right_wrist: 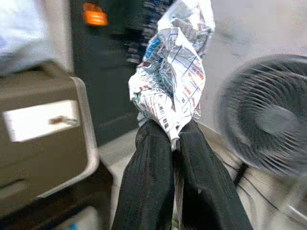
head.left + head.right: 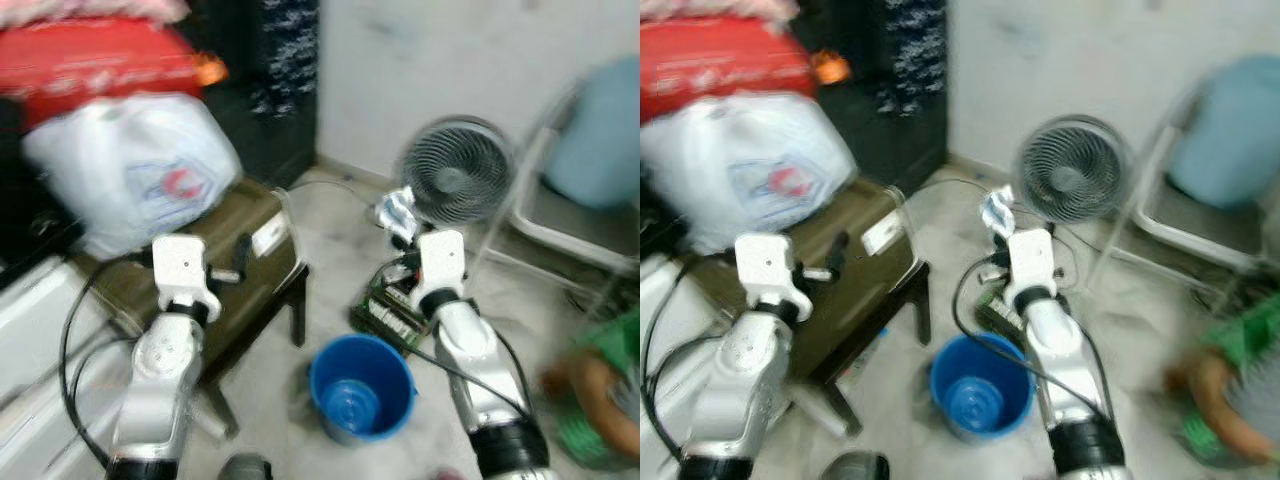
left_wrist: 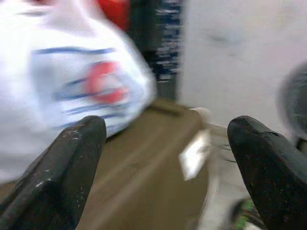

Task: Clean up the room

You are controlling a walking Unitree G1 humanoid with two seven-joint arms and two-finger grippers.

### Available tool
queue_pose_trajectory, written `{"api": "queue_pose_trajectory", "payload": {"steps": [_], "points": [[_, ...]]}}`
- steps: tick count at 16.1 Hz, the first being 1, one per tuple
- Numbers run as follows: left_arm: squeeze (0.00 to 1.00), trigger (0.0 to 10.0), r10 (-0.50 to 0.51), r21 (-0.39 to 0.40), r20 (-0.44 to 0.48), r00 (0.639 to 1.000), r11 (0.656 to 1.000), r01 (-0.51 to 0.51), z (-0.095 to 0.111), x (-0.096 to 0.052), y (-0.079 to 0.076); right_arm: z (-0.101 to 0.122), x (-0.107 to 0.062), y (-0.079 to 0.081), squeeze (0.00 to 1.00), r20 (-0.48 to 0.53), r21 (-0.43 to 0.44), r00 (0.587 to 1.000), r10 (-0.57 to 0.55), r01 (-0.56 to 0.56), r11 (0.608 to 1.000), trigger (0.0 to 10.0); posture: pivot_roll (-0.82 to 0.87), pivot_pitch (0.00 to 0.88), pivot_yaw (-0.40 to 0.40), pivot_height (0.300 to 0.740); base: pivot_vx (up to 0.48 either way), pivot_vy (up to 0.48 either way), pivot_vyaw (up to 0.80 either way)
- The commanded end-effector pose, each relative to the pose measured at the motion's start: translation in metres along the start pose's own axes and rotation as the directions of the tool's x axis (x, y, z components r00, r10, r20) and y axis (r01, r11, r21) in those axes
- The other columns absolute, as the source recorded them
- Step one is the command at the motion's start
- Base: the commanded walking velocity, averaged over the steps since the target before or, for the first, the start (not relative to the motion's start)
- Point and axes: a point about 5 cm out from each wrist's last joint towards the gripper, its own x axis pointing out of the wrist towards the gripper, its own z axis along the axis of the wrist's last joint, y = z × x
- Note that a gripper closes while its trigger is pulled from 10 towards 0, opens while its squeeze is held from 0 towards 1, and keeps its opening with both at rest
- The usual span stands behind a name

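A: Nearest you, the blue bucket [image 2: 361,388]. Beyond it, your right gripper [image 1: 173,143] pinches crumpled newspaper [image 1: 173,76].

B: Left gripper [image 3: 165,143], left of the bucket, gapes empty. Release early and paper may miss.

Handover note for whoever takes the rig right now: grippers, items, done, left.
Right gripper: shut on a crumpled paper, held up in front of the fan.
Left gripper: open, empty, over the brown case beside the white bag.
Blue bucket on the floor between the arms, nothing clearly inside.
Done: paper picked up.
Left: probably drop it in the bucket. A person crouches at the right; mind them.
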Motion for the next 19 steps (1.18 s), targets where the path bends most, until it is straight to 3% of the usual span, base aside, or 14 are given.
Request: {"api": "queue_pose_trajectory", "payload": {"steps": [1,5,8,11,14,17,19], "points": [[0.0,10.0,-0.004,0.004,-0.009,1.0,1.0,0.004,-0.001,0.001,-0.001,0.002,0.002,-0.002,0.0,0.007,0.006,1.0,-0.013,0.013,1.0,10.0,0.02,0.0,-0.007,0.74,0.0,0.0,0.0],[0.0,10.0,-0.063,0.005,-0.006,0.998,0.998,0.063,0.002,0.003,-0.004,0.001,0.005,-0.004,0.0,-0.004,0.019,1.0,-0.029,0.03,0.999,10.0,0.04,0.0,-0.015,0.74,0.0,0.0,0.0],[0.0,10.0,-0.175,0.034,-0.002,0.985,0.984,0.175,0.004,-0.007,-0.012,-0.003,0.009,-0.009,0.0,-0.056,-0.005,0.995,-0.086,0.086,0.996,10.0,0.04,0.0,-0.028,0.74,0.0,0.0,0.0],[0.0,10.0,-0.187,0.031,-0.031,0.982,0.982,0.188,-0.002,-0.014,-0.011,-0.01,0.005,-0.014,0.0,-0.122,-0.002,0.982,-0.144,0.144,0.99,10.0,0.03,0.0,-0.014,0.74,0.0,0.0,-0.41],[0.0,10.0,-0.275,0.017,-0.073,0.959,0.961,0.277,-0.005,-0.02,-0.016,-0.019,-0.01,-0.025,0.0,-0.193,0.018,0.95,-0.247,0.255,0.967,10.0,0.01,0.019,0.012,0.74,0.0,0.0,-0.8],[0.0,10.0,-0.405,0.066,-0.14,0.904,0.907,0.417,-0.01,-0.035,-0.017,-0.031,-0.016,-0.02,0.0,-0.274,0.027,0.928,-0.254,0.271,0.962,10.0,0.02,0.052,0.02,0.74,0.0,0.0,-0.52],[0.0,10.0,-0.395,0.078,-0.152,0.906,0.909,0.409,-0.007,-0.04,-0.01,-0.032,-0.014,-0.014,0.0,-0.301,0.001,0.926,-0.228,0.239,0.971,10.0,0.03,0.08,0.033,0.74,0.0,0.0,0.0]]}}
